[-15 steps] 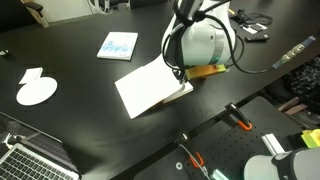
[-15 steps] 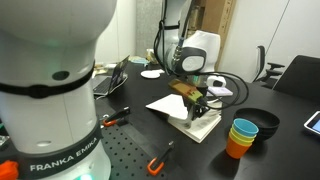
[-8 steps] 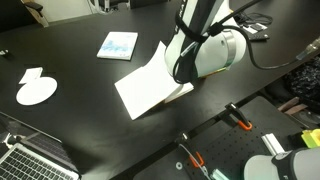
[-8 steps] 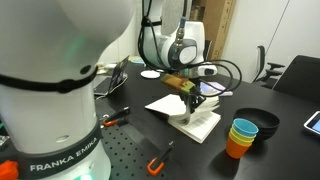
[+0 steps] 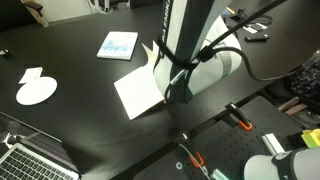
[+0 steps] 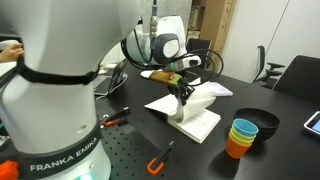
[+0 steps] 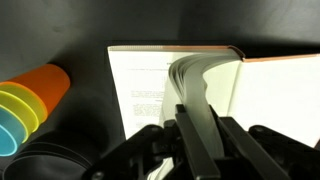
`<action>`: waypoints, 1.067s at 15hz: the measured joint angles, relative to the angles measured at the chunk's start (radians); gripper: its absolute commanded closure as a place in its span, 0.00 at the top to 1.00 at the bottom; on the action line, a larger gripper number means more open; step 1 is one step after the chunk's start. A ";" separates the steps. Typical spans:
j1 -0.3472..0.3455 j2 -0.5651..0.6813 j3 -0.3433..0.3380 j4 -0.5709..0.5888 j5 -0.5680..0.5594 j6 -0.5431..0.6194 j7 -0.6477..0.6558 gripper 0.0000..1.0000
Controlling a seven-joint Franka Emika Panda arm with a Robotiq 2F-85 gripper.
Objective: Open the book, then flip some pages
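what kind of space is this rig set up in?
Probably a lab or office: silver laptop on a long black table, black office chair, orange-handled clamp at the table edge.
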 measured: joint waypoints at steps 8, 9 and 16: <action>0.191 0.001 -0.036 0.005 0.068 -0.001 -0.010 0.14; 0.203 0.000 -0.036 0.006 0.068 -0.002 -0.016 0.15; 0.272 0.002 -0.027 0.006 0.069 0.000 -0.057 0.14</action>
